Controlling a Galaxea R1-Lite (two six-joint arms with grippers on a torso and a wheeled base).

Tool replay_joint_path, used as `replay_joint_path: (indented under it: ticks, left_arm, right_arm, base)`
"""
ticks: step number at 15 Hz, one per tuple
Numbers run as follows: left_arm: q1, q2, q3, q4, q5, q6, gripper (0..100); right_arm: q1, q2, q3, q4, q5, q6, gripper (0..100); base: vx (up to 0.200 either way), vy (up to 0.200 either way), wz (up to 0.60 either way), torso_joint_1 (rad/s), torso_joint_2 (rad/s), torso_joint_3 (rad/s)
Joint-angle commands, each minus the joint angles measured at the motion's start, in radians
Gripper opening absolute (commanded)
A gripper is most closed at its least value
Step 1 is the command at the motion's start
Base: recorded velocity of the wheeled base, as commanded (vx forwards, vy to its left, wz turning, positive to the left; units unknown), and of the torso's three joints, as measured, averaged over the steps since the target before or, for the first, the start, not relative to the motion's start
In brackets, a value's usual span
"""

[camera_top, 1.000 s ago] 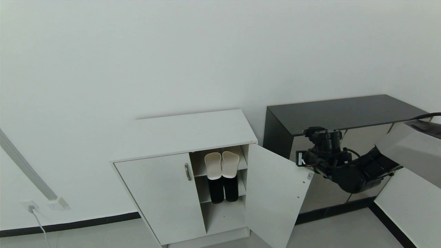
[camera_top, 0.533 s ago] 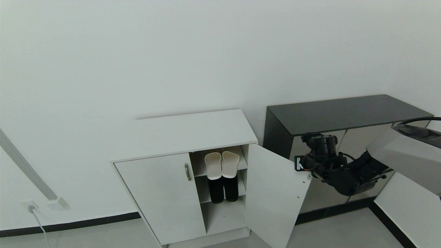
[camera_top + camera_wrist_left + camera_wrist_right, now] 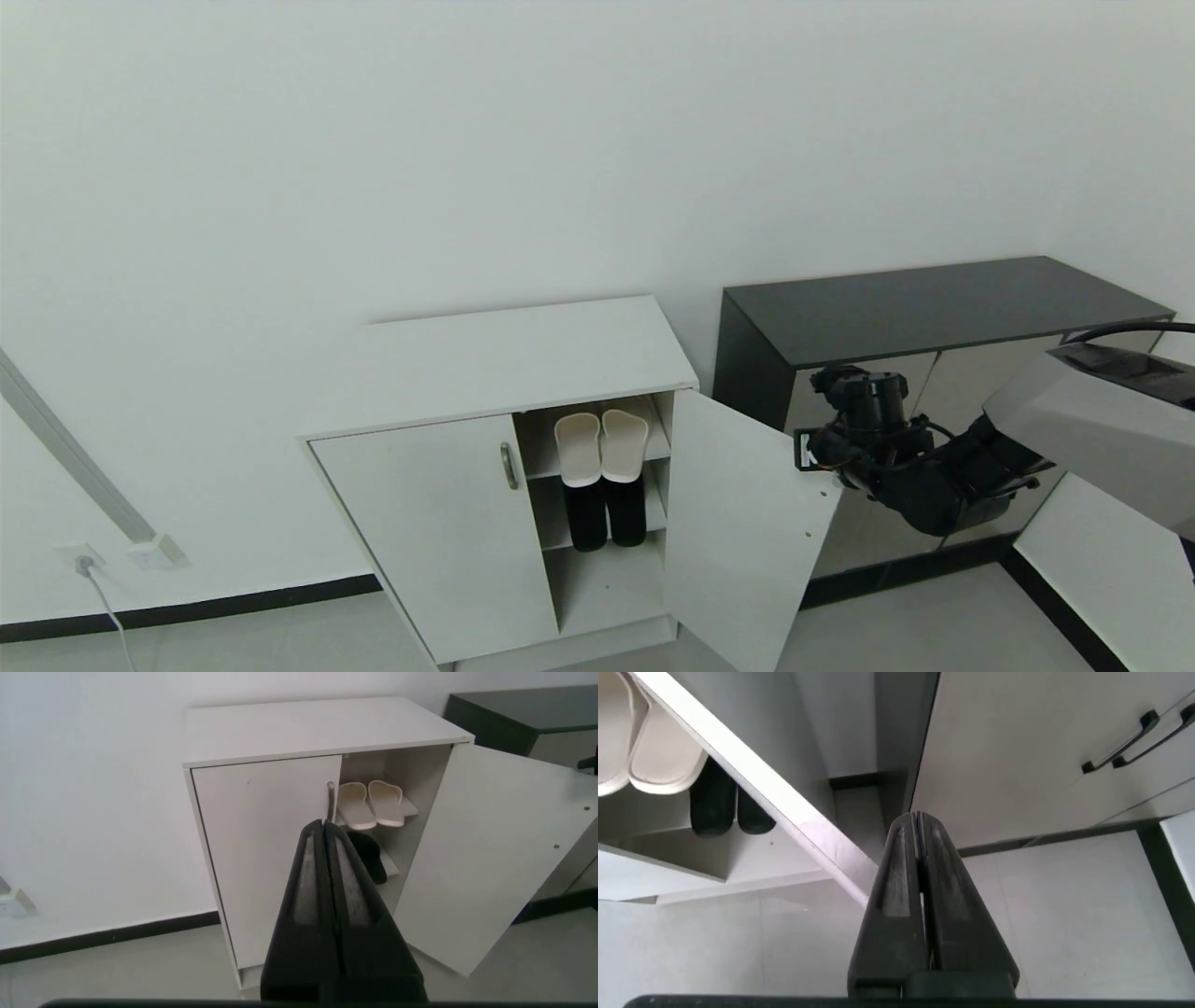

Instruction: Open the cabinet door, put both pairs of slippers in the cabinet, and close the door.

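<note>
Two of the three steps are looking done to me. Starting at the right end effector (image 3: 801, 451): its fingers are pressed together on nothing, and it's sitting right at the outer edge of the open door (image 3: 742, 532). Whether it's touching, can't tell. The left end effector (image 3: 324, 826) is also pressed together and empty, hanging back from the cabinet (image 3: 495, 364). White slippers (image 3: 600, 446) are lying on the top shelf, black slippers (image 3: 607, 513) on the shelf below. I'm guessing only closing the door is remaining.

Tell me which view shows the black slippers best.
Head view: the black slippers sit in full view, both whole. In the left wrist view the left gripper half hides them; the right wrist view catches just their ends.
</note>
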Motion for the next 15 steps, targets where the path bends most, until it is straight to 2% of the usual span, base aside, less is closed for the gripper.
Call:
replay_joint_path:
  ticks: [1, 6, 10, 15]
  left_arm:
    - [0.000, 0.001, 0.000, 0.000, 0.000, 0.000, 0]
    - [0.000, 0.001, 0.000, 0.000, 0.000, 0.000, 0]
    - [0.000, 0.001, 0.000, 0.000, -0.001, 0.000, 0]
    - [0.000, 0.001, 0.000, 0.000, -0.001, 0.000, 0]
  right_arm:
    - [0.013, -0.004, 0.013, 0.000, -0.003, 0.000, 0]
    - [0.073, -0.040, 0.068, -0.003, -0.006, -0.013, 0]
    - [0.225, -0.126, 0.160, -0.007, -0.017, -0.002, 0]
    - [0.342, -0.201, 0.209, -0.007, -0.014, 0.047, 0]
  base:
    - [0.000, 0.000, 0.00, 0.000, 0.00, 0.000]
    - [0.000, 0.000, 0.00, 0.000, 0.00, 0.000]
    - [0.000, 0.000, 0.00, 0.000, 0.00, 0.000]
    - [0.000, 0.000, 0.00, 0.000, 0.00, 0.000]
